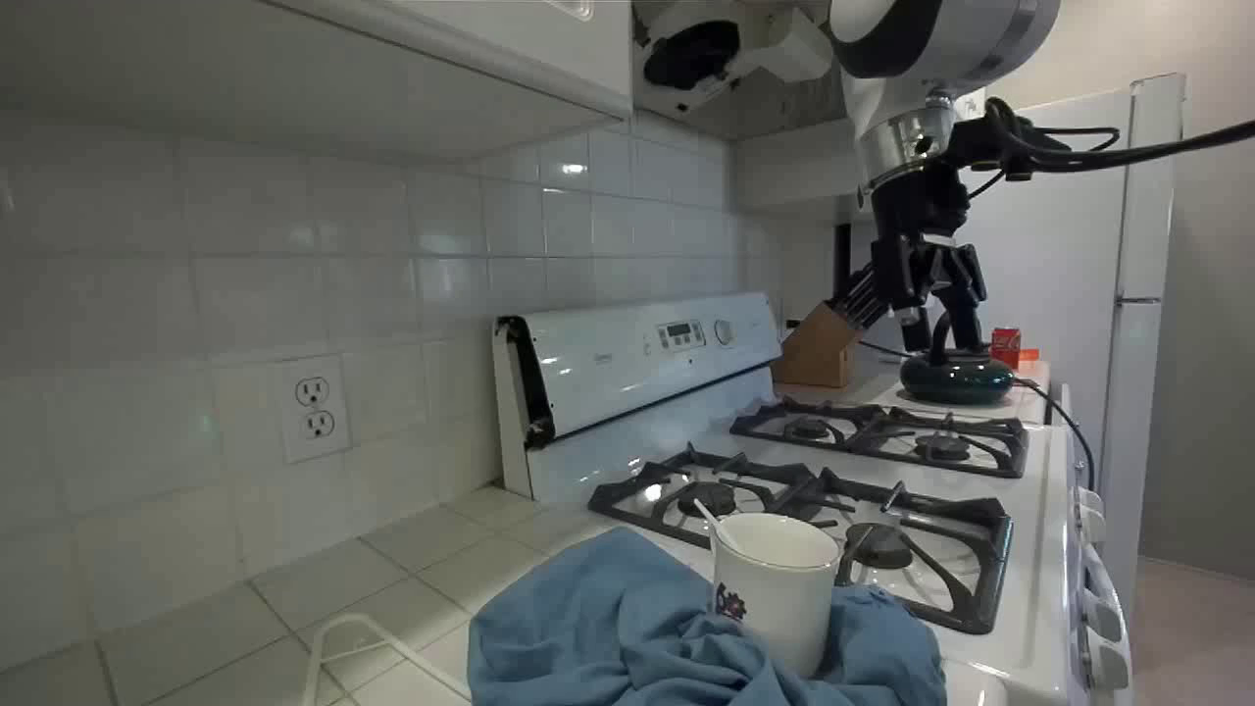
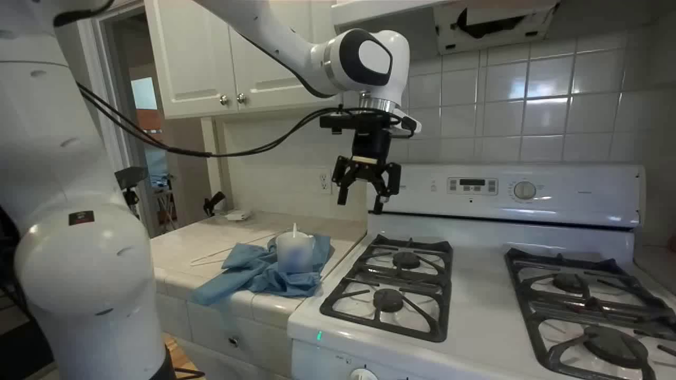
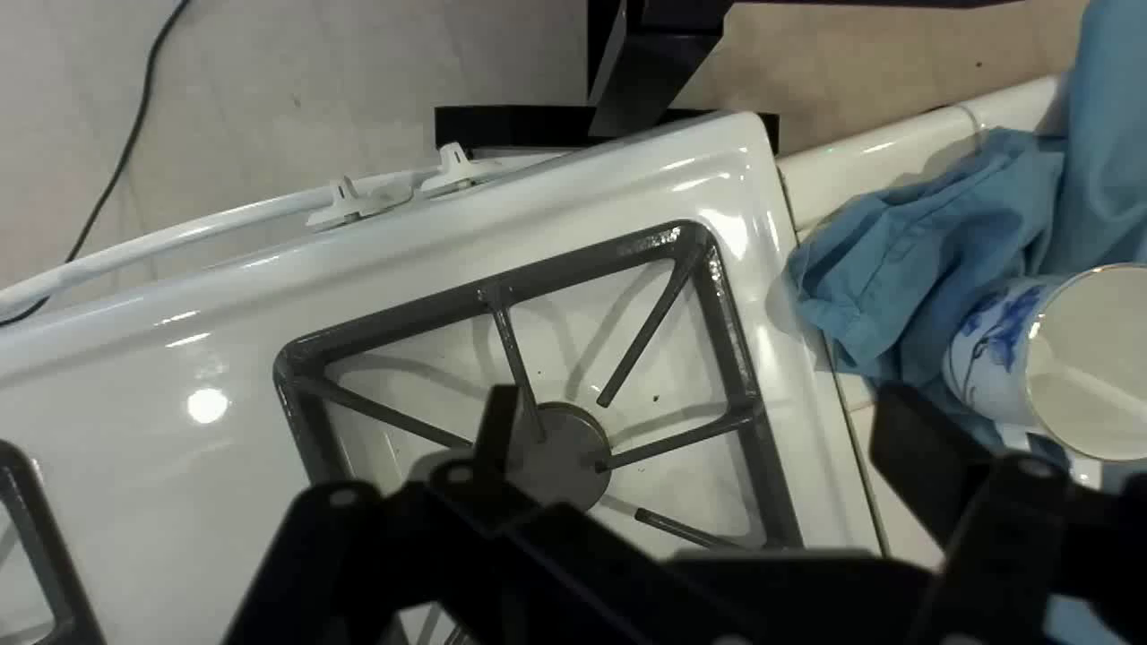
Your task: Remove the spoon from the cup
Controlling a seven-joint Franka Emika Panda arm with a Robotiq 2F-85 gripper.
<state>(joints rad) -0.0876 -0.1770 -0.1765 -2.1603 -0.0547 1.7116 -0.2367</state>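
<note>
- One gripper (image 2: 360,201), its two fingers (image 2: 343,196) spread wide with nothing between them, above one stove (image 2: 478,295)
- One spoon (image 1: 717,526) in one cup (image 1: 779,618), its handle leaning out past the rim
- One blue cloth (image 1: 598,608) bunched around the cup, on the counter (image 2: 211,238) beside the stove
- Four burners (image 2: 388,300) on the stove
- One kettle (image 1: 956,381), one can (image 1: 1006,347), one knife block (image 1: 816,351) beyond the stove in an exterior view
</note>
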